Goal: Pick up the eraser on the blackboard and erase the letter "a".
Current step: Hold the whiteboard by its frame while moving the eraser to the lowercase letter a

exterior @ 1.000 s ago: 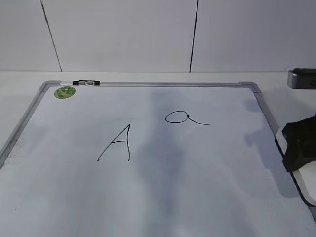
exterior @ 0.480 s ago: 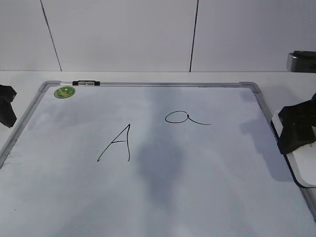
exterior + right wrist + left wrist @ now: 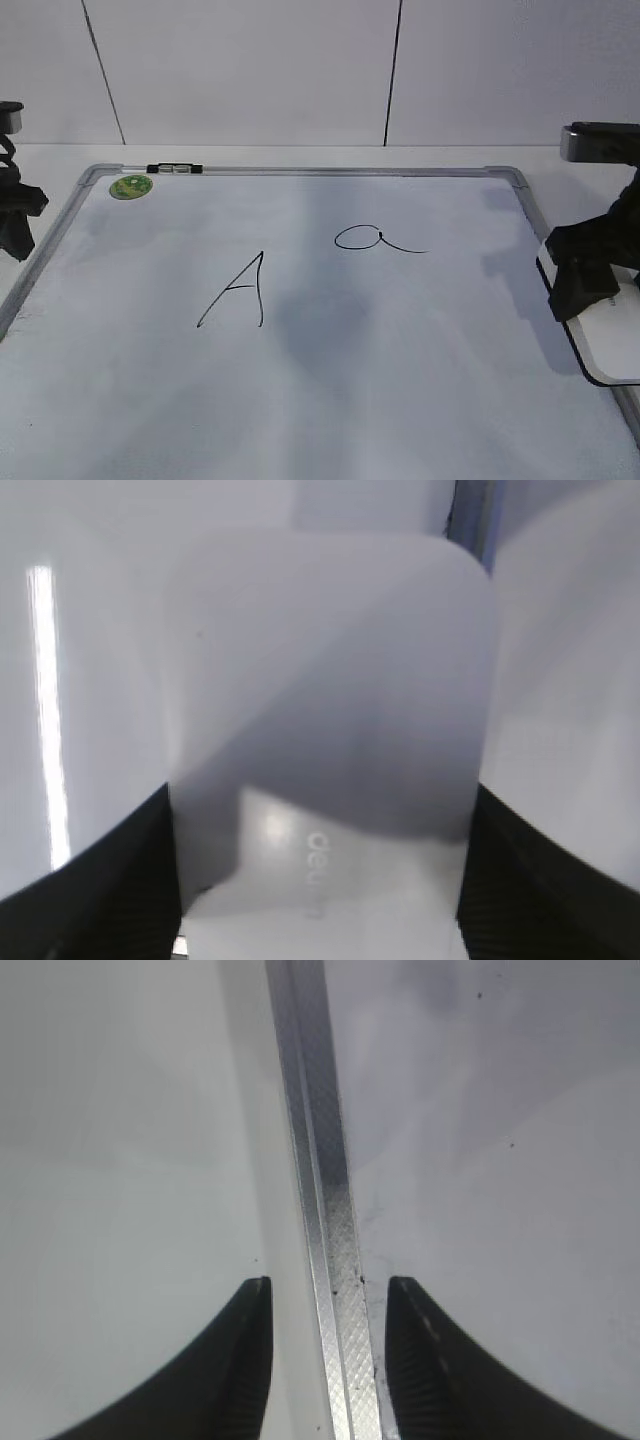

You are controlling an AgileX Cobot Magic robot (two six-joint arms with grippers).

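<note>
The white eraser [image 3: 612,342] is at the right edge of the blackboard [image 3: 400,390]. My right gripper [image 3: 583,275] is shut on its far end. In the right wrist view the eraser [image 3: 330,660] fills the space between the two black fingers of the right gripper [image 3: 320,795], with grey lettering showing. The letter "a" [image 3: 375,240] is in thin black marker right of the board's middle, well left of the eraser. My left gripper [image 3: 15,225] is open and empty at the board's left edge, and in its wrist view the left gripper [image 3: 328,1285] straddles the silver frame [image 3: 318,1160].
A capital "A" [image 3: 236,290] is drawn left of the small "a". A green round magnet [image 3: 131,186] sits in the far left corner. A black-and-silver marker [image 3: 175,169] lies on the far frame. White table and wall panels surround the board.
My right gripper has moved up and left with the eraser, which has shifted with it along the board's right edge. My left gripper has come into view at the left edge.
</note>
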